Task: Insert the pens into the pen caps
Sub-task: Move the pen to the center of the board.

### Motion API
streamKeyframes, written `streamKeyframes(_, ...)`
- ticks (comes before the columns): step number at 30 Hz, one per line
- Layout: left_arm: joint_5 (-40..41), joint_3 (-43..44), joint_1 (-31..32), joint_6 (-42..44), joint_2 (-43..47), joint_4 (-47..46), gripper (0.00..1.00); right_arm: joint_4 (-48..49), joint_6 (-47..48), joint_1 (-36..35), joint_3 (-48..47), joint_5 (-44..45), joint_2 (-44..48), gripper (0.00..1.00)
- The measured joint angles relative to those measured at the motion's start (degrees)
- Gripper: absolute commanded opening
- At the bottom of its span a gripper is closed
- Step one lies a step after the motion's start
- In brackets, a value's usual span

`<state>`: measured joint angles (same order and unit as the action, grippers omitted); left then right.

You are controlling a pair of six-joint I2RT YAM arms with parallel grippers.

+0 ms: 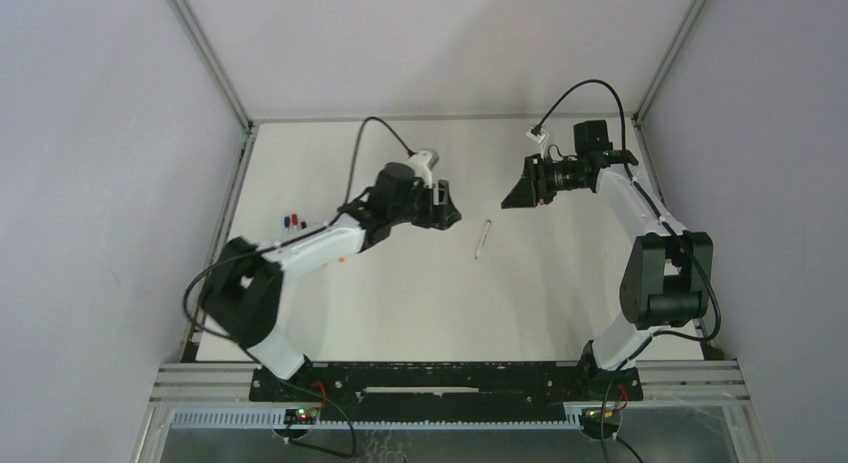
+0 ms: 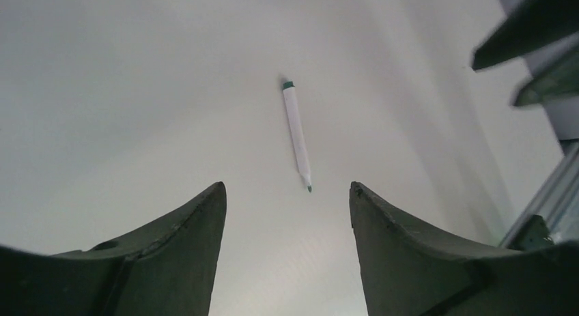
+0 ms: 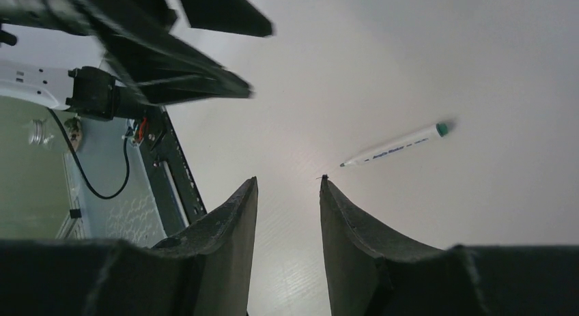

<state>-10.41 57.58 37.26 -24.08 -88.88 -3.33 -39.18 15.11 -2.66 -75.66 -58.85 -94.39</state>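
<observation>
One pen (image 1: 483, 239) with a green end is laid flat on the counter (image 1: 400, 303) near the middle, tip bare, between the two arms. Small blue, red and dark caps (image 1: 292, 222) are grouped near the left edge, well apart from it. Farther back, the left fingers (image 2: 198, 220) are spread wide and empty. The right fingers (image 3: 225, 220) are parted less widely and are also empty.

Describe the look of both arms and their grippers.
Both the left arm and right arm have white link shells and black joints. A black cable loops over each wrist. The left gripper and right gripper have dark, curved fingers tapering to tips.
</observation>
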Motion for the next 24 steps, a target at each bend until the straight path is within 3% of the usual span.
streamKeyframes(8, 2.38, 17.92, 5.77, 0.17, -17.99, 12.7, 0.59, -0.5, 0.46, 3.37, 0.0, -2.36, -0.02, 0.46)
streamKeyframes(16, 3.96, 32.63, 9.44, 1.16, -30.53, 22.58, 0.49, -0.17, 0.46, 5.53, 2.6, -2.56, -0.02, 0.46)
streamKeyframes(24, 5.62, 41.62, 11.28, 1.7, -38.32, 31.06, 0.37, 0.07, 0.42, 5.55, 3.41, -2.84, -0.02, 0.46)
